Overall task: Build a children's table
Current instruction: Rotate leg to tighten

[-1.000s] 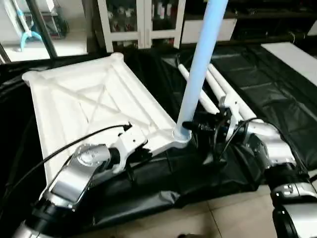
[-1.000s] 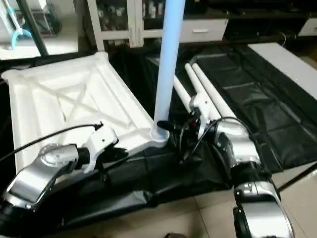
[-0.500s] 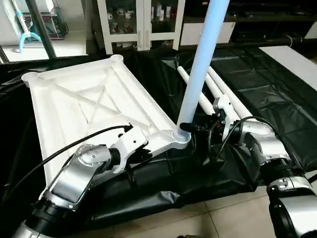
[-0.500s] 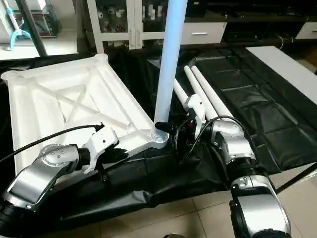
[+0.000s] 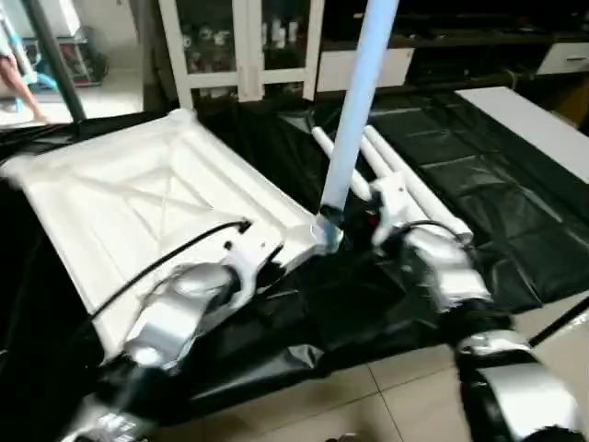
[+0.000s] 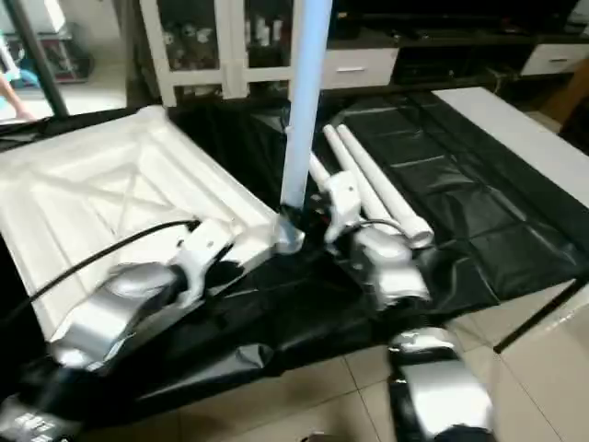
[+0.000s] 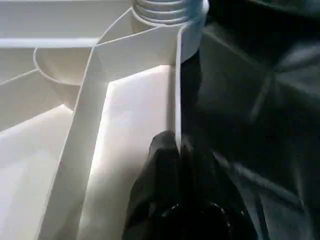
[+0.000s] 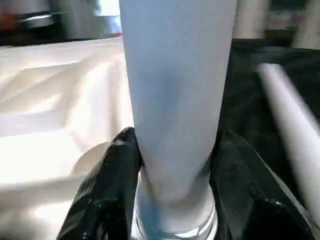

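Moved slightly, upright leg (image 5: 357,101) stands in tabletop (image 5: 138,203) socket.

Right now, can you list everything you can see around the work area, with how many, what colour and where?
Tabletop: one, white, lying underside up on the black sheet, on the robot's left.
Upright leg: one, white, standing in the tabletop's near right corner socket.
Loose legs: three as far as I can tell, white, lying side by side on the sheet behind the right arm.
Black sheet: one, covering the work surface.
Cabinet: one, white with glass doors, at the back.
White board: one, at the far right edge of the sheet.
Tiled floor: light, nearest the robot.
Left hand: black fingers pinching the tabletop's rim near the socket.
Right hand: black fingers on either side of the upright leg's base.
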You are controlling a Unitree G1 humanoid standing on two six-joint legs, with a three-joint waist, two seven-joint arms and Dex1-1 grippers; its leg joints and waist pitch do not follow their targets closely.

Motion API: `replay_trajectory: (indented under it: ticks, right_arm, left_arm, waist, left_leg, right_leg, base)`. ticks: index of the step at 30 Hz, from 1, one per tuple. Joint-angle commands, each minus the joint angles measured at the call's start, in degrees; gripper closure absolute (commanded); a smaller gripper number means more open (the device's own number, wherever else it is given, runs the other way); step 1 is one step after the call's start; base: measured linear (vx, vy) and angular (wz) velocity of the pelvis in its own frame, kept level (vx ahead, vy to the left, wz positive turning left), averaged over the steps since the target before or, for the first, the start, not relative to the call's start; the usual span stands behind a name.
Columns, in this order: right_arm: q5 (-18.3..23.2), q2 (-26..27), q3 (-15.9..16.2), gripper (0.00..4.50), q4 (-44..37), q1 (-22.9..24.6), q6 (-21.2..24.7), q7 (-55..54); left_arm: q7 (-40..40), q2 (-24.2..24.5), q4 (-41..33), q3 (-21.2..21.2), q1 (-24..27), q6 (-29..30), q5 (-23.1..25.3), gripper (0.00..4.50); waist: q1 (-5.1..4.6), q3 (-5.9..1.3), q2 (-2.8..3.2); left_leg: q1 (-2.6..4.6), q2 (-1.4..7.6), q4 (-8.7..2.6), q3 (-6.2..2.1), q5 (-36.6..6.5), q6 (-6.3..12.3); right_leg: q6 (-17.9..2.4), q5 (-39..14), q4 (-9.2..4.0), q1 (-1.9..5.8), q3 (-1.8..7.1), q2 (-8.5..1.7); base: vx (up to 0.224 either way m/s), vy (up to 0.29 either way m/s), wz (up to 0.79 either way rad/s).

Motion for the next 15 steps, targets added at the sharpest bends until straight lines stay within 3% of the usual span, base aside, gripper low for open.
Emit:
replay_trajectory:
  ticks: [1, 4, 5, 6, 7, 9, 11, 13, 15]
  right_arm:
    - [-2.1, 2.8, -0.9, 2.65, 5.8, 1.3, 2.2, -12.2]
    - [-1.8, 6.6, -1.6, 2.65, 7.1, 0.3, 2.1, -16.6]
    - [-1.9, 8.7, -1.4, 2.65, 8.0, -0.6, 1.2, -17.5]
    - [-1.9, 8.7, -1.4, 2.65, 8.0, -0.6, 1.2, -17.5]
    - [-1.9, 9.0, -1.0, 2.65, 8.2, -0.9, 1.0, -16.3]
    - [0.0, 7.7, -1.2, 2.65, 6.8, -1.0, -0.4, -6.7]
    - [0.5, 5.8, -0.4, 2.65, 4.8, -0.4, -2.0, 0.5]
    - [-0.1, 3.5, 0.8, 1.96, 3.5, 0.1, -4.1, 5.1]
    - [1.5, -0.2, 0.3, 1.89, 0.5, 1.0, -3.8, 11.8]
  left_arm:
    - [6.3, -2.8, 3.8, 2.3, -2.5, 0.4, 0.6, 4.50]
    - [9.2, -5.8, 6.3, 3.1, -5.0, -0.6, 0.7, 4.50]
    - [10.8, -7.4, 7.6, 3.6, -6.7, -1.1, 0.9, 4.50]
    - [10.8, -7.4, 7.6, 3.6, -6.7, -1.1, 0.9, 4.50]
    - [10.9, -7.5, 7.7, 3.6, -7.1, -1.3, 1.0, 4.50]
    - [7.5, -4.7, 6.9, 2.4, -5.9, -2.8, 1.0, 4.50]
    - [4.5, -2.5, 6.1, 1.5, -4.5, -4.3, 0.7, 4.50]
    - [1.5, -0.2, 5.4, 0.1, -3.2, -5.8, 0.8, 4.50]
    - [-3.8, 3.2, 3.0, -1.3, -0.5, -8.0, -0.1, 4.50]
  waist:
    - [-0.79, -2.66, 1.03]
    - [-1.27, -2.43, 1.08]
    - [-1.62, -2.17, 1.60]
    - [-1.87, -2.05, 1.75]
    - [-1.90, -1.98, 1.97]
    - [-2.20, -2.17, 1.98]
    - [-2.02, -2.34, 1.79]
    - [-2.07, -2.73, 1.41]
    - [-1.80, -2.92, 1.51]
  left_leg:
    - [1.25, 1.15, -4.76, -1.66, -28.7, -2.04]
    - [1.96, 0.97, -4.58, -1.95, -32.7, -1.84]
    - [2.22, 1.11, -4.83, -2.29, -35.6, -1.79]
    - [2.45, 1.26, -5.00, -2.41, -36.8, -1.88]
    - [2.34, 1.73, -5.69, -2.99, -39.1, -2.28]
    - [1.70, 2.06, -6.36, -3.26, -39.6, -2.52]
    - [1.49, 1.74, -6.07, -2.99, -37.7, -1.90]
    - [0.17, 1.59, -5.71, -2.61, -30.7, -0.77]
    - [-0.59, 1.87, -5.73, -2.44, -26.3, 0.68]
  right_leg:
    - [-5.0, -34.5, -5.79, 0.84, 0.16, -2.03]
    - [-3.0, -36.9, -6.72, 0.28, -0.75, -1.78]
    - [-2.0, -37.0, -7.45, 0.54, -1.91, -1.81]
    - [-1.9, -36.1, -7.67, 0.57, -2.40, -1.73]
    - [-2.1, -33.5, -7.32, 1.40, -2.93, -1.82]
    - [-3.7, -28.5, -6.53, 2.43, -2.64, -2.34]
    - [-4.9, -28.6, -6.65, 2.34, -2.21, -3.11]
    - [-7.3, -27.3, -6.08, 2.75, -1.33, -3.93]
    - [-9.3, -22.7, -5.17, 2.97, -0.83, -3.82]
  base:
    - [0.000, 0.000, 0.00]
    - [0.000, 0.000, 0.00]
    - [0.000, 0.000, 0.00]
    - [0.000, 0.000, 0.00]
    - [0.000, 0.000, 0.00]
    - [0.000, 0.000, 0.00]
    - [0.000, 0.000, 0.00]
    - [0.000, 0.000, 0.00]
    - [0.000, 0.000, 0.00]
